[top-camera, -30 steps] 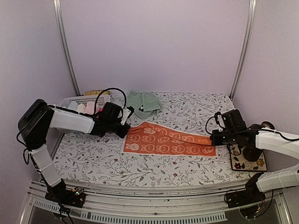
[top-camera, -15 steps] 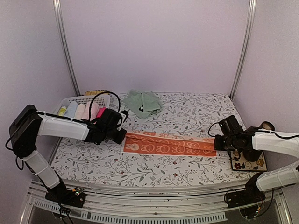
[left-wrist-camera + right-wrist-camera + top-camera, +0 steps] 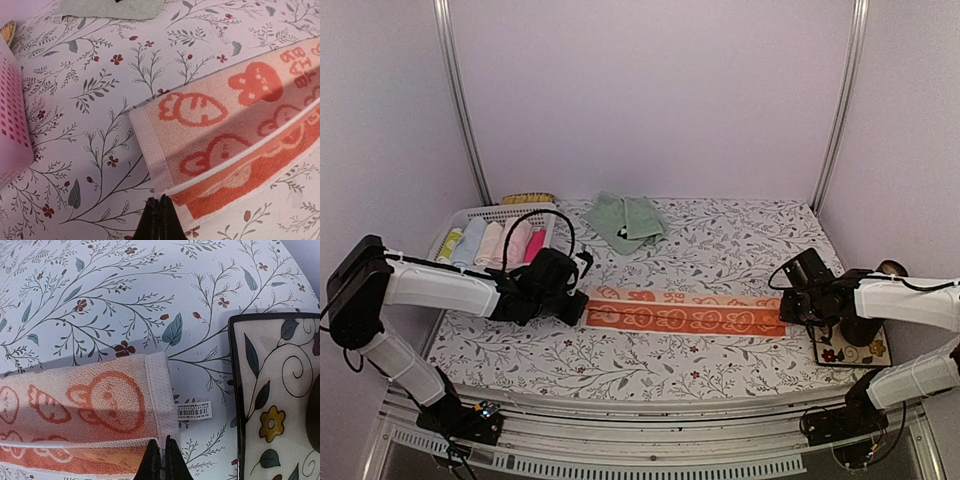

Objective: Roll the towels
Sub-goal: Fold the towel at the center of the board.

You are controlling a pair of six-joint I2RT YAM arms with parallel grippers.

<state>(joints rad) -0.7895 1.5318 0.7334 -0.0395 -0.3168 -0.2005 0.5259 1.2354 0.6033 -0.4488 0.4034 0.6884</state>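
Currently the orange towel [image 3: 685, 315] lies folded lengthwise, not rolled, both jaws pinched shut on its ends; green towel [image 3: 628, 218] untouched.

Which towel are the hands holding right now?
The orange towel, folded lengthwise, left hand and right hand at its ends; the green towel lies untouched behind.
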